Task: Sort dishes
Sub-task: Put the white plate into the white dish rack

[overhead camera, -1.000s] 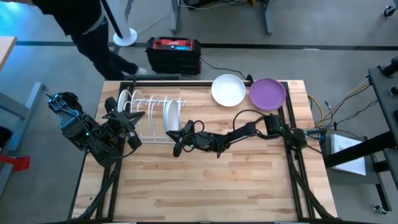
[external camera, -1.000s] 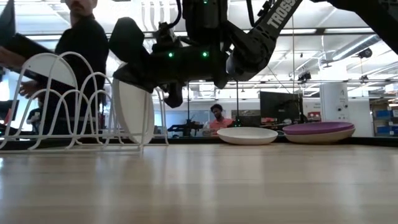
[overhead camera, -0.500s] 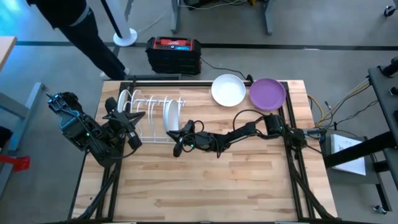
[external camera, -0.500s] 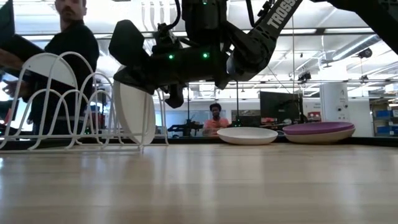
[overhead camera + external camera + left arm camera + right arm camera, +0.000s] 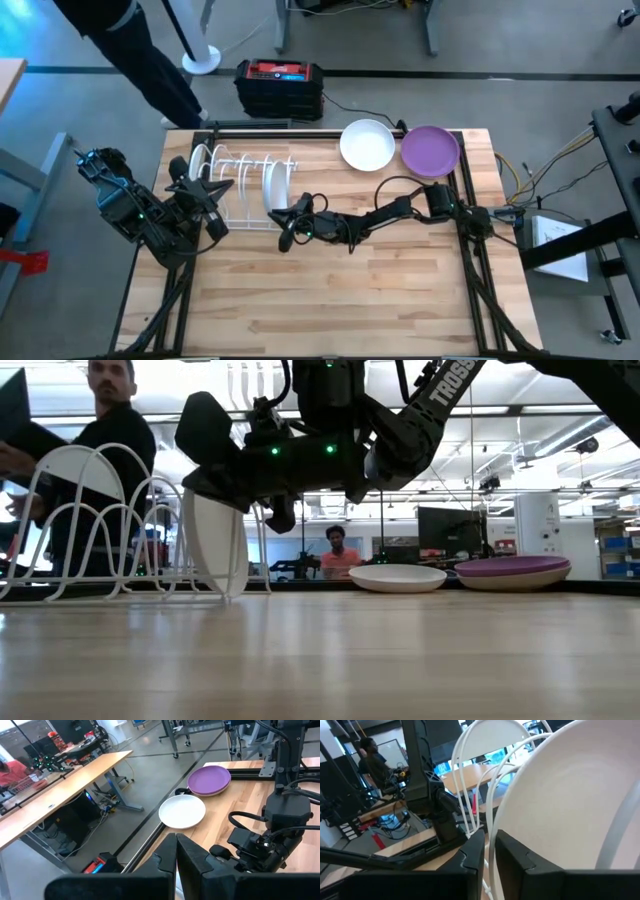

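Behind wooden table (image 5: 330, 290) — person (image 5: 95, 460), desks.

The white plate (image 5: 570, 795) in the dish rack (image 5: 110, 530) runs off the edge of the right wrist view, so its far side is cut off. In the low view the right gripper (image 5: 215, 450) hides the plate's top. The person (image 5: 130, 45) is cut off at the high view's top edge.

Right arm stretched low across the desk (image 5: 330, 290) toward its left half; right gripper (image 5: 287, 214) fingers nearly closed, a narrow gap between them. Left arm folded at the desk's left edge, left gripper (image 5: 205, 186) fingers close together.
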### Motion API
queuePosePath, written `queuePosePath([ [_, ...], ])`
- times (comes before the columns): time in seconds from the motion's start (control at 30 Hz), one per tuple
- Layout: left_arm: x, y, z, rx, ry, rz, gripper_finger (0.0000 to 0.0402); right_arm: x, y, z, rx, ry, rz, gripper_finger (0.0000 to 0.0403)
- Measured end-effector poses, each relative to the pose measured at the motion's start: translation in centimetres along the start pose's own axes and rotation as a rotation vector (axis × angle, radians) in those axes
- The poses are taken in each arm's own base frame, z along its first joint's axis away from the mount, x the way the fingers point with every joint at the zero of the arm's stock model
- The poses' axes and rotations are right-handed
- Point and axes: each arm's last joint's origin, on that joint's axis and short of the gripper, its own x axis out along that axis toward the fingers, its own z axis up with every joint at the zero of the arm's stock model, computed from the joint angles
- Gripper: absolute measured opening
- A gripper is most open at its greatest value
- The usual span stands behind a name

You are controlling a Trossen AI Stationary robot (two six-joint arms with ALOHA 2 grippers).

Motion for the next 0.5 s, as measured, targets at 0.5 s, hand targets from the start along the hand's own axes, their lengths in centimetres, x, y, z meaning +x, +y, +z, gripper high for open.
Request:
queuePosePath([
  [0.5,0.00,-0.01,0.01,-0.002,-0.001,0.000,0.0000,0.02,0.07,0.09,0.022,-0.004,0.002,0.0088],
])
